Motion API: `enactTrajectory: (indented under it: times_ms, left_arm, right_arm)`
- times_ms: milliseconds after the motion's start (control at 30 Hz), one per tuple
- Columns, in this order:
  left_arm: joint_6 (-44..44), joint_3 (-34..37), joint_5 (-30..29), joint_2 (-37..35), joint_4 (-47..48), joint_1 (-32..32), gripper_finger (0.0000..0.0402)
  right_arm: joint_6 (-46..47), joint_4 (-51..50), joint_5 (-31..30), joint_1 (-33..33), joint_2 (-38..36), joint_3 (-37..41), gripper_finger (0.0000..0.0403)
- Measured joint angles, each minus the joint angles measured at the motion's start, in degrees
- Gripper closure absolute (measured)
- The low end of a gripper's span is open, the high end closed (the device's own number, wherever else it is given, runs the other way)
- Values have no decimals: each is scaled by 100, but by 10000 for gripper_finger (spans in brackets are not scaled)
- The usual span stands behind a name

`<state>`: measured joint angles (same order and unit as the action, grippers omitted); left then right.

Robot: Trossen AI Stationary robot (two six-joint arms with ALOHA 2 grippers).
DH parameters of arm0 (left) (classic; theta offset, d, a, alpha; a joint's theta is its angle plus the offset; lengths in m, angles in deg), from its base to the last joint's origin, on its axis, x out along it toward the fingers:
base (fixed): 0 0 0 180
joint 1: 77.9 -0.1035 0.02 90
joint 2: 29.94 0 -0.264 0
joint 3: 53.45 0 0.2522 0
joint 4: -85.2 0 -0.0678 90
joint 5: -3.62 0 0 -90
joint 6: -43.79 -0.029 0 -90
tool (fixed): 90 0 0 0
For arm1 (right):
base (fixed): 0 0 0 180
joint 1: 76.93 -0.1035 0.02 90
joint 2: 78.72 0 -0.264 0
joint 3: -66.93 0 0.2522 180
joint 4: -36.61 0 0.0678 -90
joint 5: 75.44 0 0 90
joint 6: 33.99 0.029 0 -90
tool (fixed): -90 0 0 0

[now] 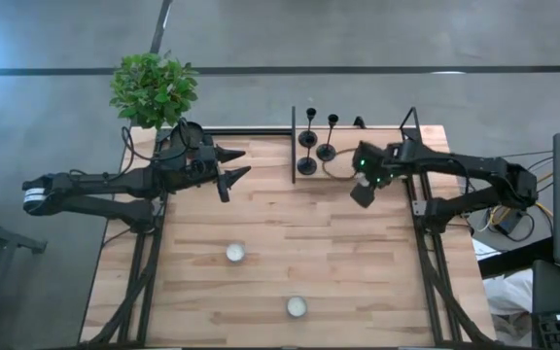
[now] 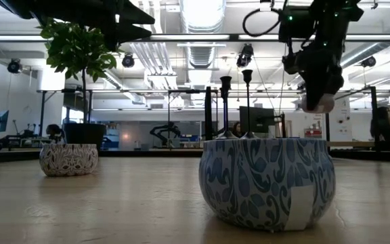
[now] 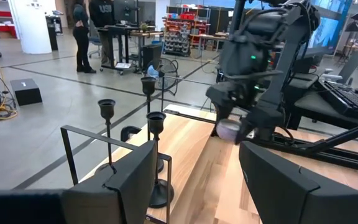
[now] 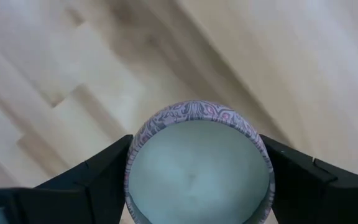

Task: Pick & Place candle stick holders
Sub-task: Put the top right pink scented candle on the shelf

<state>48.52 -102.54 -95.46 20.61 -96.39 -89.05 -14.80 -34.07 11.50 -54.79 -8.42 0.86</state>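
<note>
Right gripper (image 4: 197,180) above wooden surface (image 1: 290,233), fingers clamped on sides of small round patterned tin (image 4: 199,165), lifted clear of surface. Left gripper (image 1: 233,165) raised near plant (image 1: 154,87), fingers apart, holding nothing. Three candle stick holders (image 1: 317,144) stand upright at far edge beside black frame (image 1: 294,146). Two more tins (image 1: 235,253) sit on near surface.

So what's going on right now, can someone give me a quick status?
Right gripper shut on patterned candle tin, above the table. Left gripper open, empty, hovering. Three candle stick holders untouched at far edge. Nothing blocking.
</note>
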Motion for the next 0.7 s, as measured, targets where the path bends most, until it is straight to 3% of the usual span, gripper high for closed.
enactTrajectory:
  times_ms: [467, 700]
  left_arm:
    - [0, 0, 2, 1, 0, -1, 165]
    - [0, 0, 1, -1, 0, -1, 165]
  right_arm:
    - [-655, -120, 3, 1676, -42, -183, 111]
    - [-1117, -268, 7, 2375, 388, -727, 110]
